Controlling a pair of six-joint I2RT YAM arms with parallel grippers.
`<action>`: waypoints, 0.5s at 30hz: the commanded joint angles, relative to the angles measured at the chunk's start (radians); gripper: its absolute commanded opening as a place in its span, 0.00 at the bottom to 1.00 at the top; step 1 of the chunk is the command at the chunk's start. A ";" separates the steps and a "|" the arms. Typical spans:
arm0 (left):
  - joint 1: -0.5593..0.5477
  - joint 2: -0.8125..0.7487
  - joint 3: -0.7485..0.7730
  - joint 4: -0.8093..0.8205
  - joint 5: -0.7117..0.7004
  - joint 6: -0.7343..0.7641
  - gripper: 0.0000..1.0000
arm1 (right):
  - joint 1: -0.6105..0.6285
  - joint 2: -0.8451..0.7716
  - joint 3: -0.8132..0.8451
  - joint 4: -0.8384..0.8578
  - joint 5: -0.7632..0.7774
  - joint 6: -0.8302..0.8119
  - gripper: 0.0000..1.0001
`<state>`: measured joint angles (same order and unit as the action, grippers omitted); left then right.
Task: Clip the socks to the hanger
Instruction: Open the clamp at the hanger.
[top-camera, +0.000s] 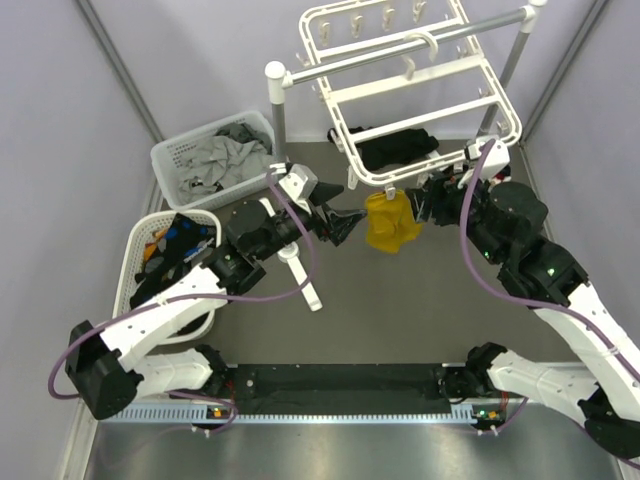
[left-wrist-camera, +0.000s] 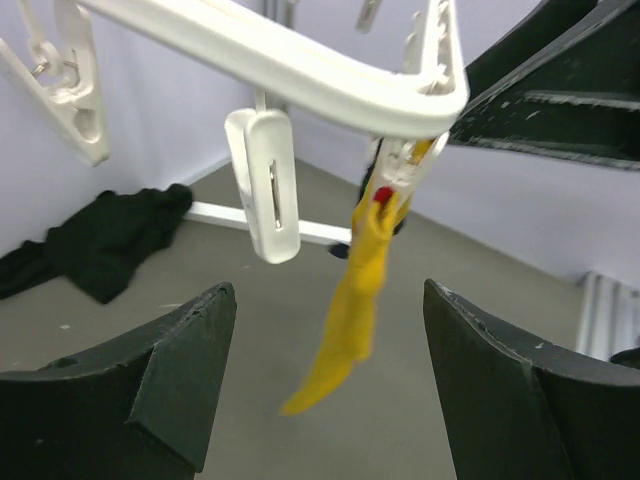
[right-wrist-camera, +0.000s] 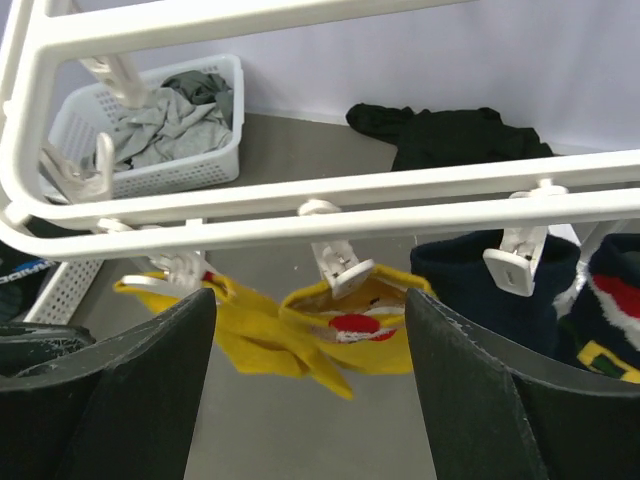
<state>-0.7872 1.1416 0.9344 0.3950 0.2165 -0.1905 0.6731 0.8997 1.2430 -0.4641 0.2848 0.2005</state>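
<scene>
The white hanger (top-camera: 415, 95) hangs from the pole rack. A yellow sock (top-camera: 388, 222) hangs clipped to its near edge. In the right wrist view two yellow socks (right-wrist-camera: 370, 325) hang from clips on the hanger bar (right-wrist-camera: 300, 232), with a navy sock (right-wrist-camera: 480, 290) and a multicoloured sock (right-wrist-camera: 615, 310) clipped to their right. My left gripper (top-camera: 345, 222) is open and empty just left of the yellow sock (left-wrist-camera: 365, 300), below a free clip (left-wrist-camera: 265, 185). My right gripper (top-camera: 425, 205) is open and empty just right of it. More socks (top-camera: 180, 240) lie in the left basket.
A white basket (top-camera: 170, 150) of pale grey cloths stands at the back left. A second white basket (top-camera: 135, 250) stands nearer on the left. A black garment (top-camera: 400, 145) lies on the floor under the hanger. The rack's white foot (top-camera: 300, 275) lies under my left arm.
</scene>
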 joint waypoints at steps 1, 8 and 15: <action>-0.001 0.018 0.067 -0.044 -0.054 0.158 0.80 | -0.003 -0.035 -0.004 0.030 0.054 -0.039 0.75; 0.009 0.064 0.115 -0.001 -0.118 0.232 0.78 | -0.004 -0.045 -0.017 0.027 0.071 -0.056 0.77; 0.052 0.070 0.141 -0.007 -0.152 0.249 0.75 | -0.004 -0.061 -0.034 0.031 0.094 -0.075 0.77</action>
<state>-0.7635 1.2118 1.0222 0.3473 0.0937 0.0303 0.6731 0.8577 1.2140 -0.4614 0.3473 0.1524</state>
